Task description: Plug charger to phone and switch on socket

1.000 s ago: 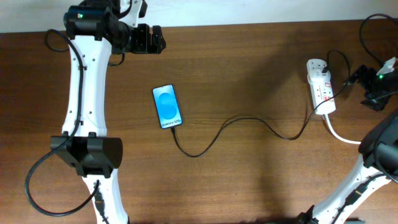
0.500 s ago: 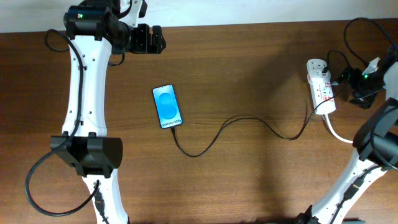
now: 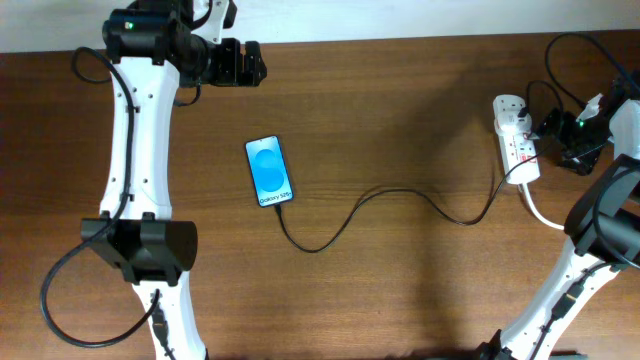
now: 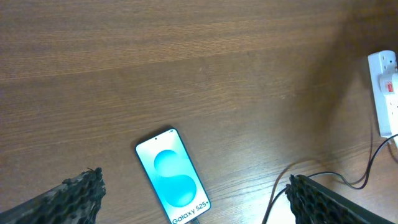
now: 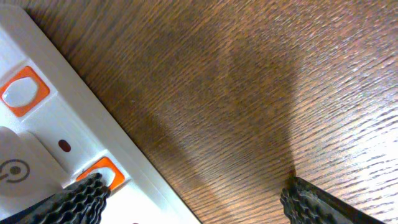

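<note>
The phone (image 3: pixel 270 171) lies flat with its blue screen up, left of the table's middle; it also shows in the left wrist view (image 4: pixel 173 176). The thin black charger cable (image 3: pixel 400 191) curves from the phone's lower end, where its tip appears to be seated, to the white socket strip (image 3: pixel 516 140). My right gripper (image 3: pixel 548 128) is open just right of the strip. In the right wrist view (image 5: pixel 189 186) one finger hangs over the strip (image 5: pixel 43 130) beside an orange-red switch (image 5: pixel 107 173). My left gripper (image 3: pixel 240 62) is open and empty at the back, high over the phone (image 4: pixel 194 182).
A thick white cord (image 3: pixel 545 216) runs from the strip's near end toward the right arm's base. A white plug (image 3: pixel 507 105) sits at the strip's far end. The table's back edge is just behind the left gripper.
My right gripper has moved left, from near the table's right edge to right beside the socket strip. The left arm, phone and cable have not moved.
</note>
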You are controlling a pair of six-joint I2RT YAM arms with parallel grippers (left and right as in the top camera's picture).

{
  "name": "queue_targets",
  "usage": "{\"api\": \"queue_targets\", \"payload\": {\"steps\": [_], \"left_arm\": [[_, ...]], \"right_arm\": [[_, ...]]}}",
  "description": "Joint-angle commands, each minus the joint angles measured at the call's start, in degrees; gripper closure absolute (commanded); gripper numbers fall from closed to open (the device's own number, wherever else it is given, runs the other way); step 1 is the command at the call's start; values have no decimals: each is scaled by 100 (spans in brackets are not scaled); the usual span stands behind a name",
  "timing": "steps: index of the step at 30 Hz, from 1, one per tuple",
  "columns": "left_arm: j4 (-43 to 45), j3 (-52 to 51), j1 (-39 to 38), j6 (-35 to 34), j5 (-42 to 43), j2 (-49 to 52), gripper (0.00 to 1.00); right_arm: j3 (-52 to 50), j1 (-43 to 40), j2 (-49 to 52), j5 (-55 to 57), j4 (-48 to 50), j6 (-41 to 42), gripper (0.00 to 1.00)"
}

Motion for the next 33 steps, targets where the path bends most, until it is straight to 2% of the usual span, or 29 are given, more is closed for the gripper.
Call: {"api": "queue_targets", "payload": {"steps": [1,20,33], "left_arm": [[-4,76,17,90,85,-39,1],[-7,76,17,87,87,-39,1],[-7,76,17,87,90,-39,1]], "right_arm": [[28,133,269,68,79,289,5],[28,166,269,-103,-201,271,6],[28,520,269,-79,-188,269,6]]}}
